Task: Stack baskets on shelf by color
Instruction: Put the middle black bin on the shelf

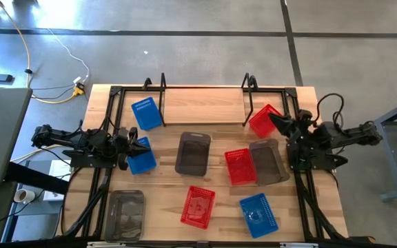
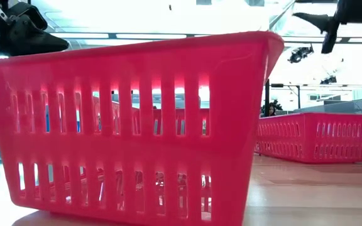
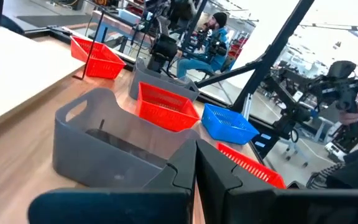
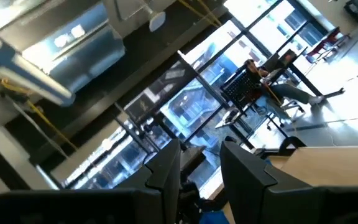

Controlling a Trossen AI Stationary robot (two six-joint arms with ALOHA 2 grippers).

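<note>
The shelf (image 1: 205, 105) stands along the table's far edge. A blue basket (image 1: 147, 114) is at its left end and a red basket (image 1: 262, 121), turned askew, at its right end. My right gripper (image 1: 278, 121) hovers open beside that red basket, nearly level, with nothing between its fingers (image 4: 199, 163). My left gripper (image 1: 135, 145) is shut, level, over the far rim of a second blue basket (image 1: 142, 160); whether it touches the rim I cannot tell. On the table stand two grey baskets (image 1: 193, 153) (image 1: 267, 162) and a red one (image 1: 240, 167).
Near the front edge stand a grey basket (image 1: 126, 215), a red basket (image 1: 198, 207) and a blue basket (image 1: 259, 215). The low view is filled by that red basket (image 2: 137, 125). Black frame rods (image 1: 302, 186) run along both table sides. People sit beyond the table (image 3: 216, 31).
</note>
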